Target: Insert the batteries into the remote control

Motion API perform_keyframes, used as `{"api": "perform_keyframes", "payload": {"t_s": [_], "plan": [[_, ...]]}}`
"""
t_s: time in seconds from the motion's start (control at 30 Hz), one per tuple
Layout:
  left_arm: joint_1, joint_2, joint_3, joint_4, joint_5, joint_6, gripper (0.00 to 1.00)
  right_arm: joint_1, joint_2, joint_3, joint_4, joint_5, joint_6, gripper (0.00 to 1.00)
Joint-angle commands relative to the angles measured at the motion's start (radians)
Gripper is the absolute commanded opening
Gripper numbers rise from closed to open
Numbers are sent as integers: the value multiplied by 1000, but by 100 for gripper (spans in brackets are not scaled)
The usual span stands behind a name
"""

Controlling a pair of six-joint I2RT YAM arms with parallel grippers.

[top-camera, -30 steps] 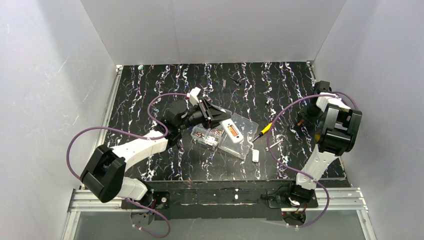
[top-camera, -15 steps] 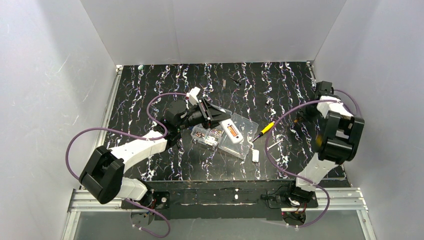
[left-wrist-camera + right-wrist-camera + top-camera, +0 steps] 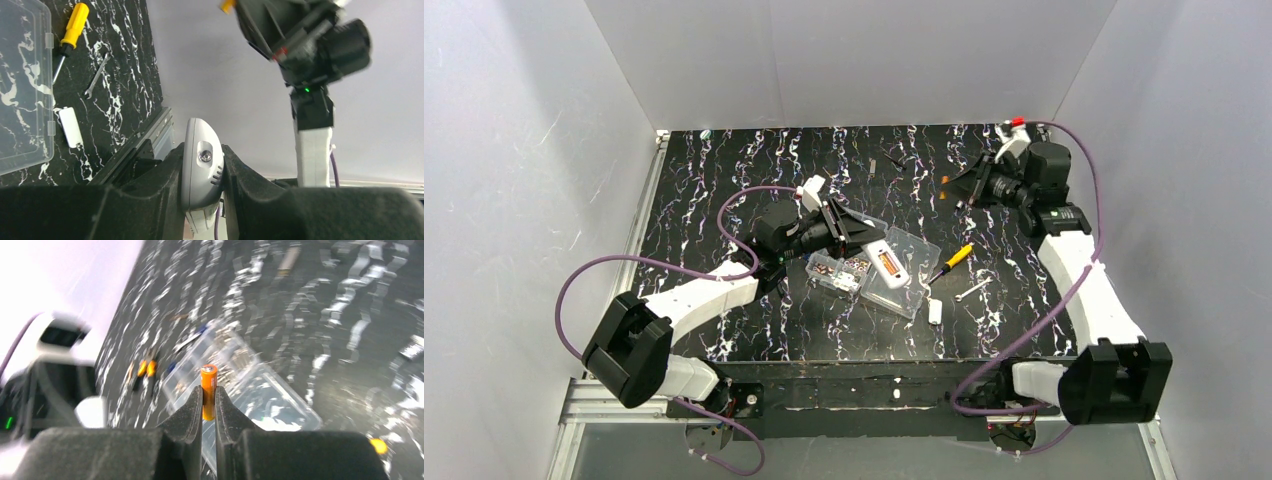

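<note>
the left gripper pinches one end of the remote, with a finger pressed against each side of the white body. in the left wrist view the remote fills the gap between the two black fingers. the remote hangs over the clear box near the middle of the table, and an orange patch shows on its upward face. i cannot tell whether the remote touches the box.

the right gripper hovers above the far right part of the table, well apart from the remote. its fingers are closed on a battery, gripping the lower half. the battery stands upright between the tips and its upper end sticks out above them. in the top view it shows only as a small orange spot at the gripper's tip.

on the table to the right of the box lie a yellow-handled screwdriver and a small wrench. a small white cover piece lies just beside the box's near corner. the left part of the box holds small mixed parts.
</note>
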Motion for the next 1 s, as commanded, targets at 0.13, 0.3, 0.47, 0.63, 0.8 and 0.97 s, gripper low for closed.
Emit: {"api": "perform_keyframes", "payload": {"t_s": [0.13, 0.3, 0.47, 0.63, 0.8, 0.97], "plan": [[6, -60, 55, -42, 30, 74, 0, 70, -277, -112, 308, -360, -140, 1], [7, -29, 80, -22, 36, 59, 0, 80, -400, -222, 509, -459, -143, 1], [7, -15, 100, -16, 43, 57, 0, 81, -410, -212, 515, -651, -156, 1], [6, -9, 106, -1, 42, 77, 0, 94, -449, -213, 482, -702, -247, 1], [6, -10, 118, 6, 68, 149, 0, 117, -493, -221, 446, -670, -321, 1], [4, -33, 119, 56, 108, 327, 0, 136, -505, -218, 379, -670, -364, 1]]}}
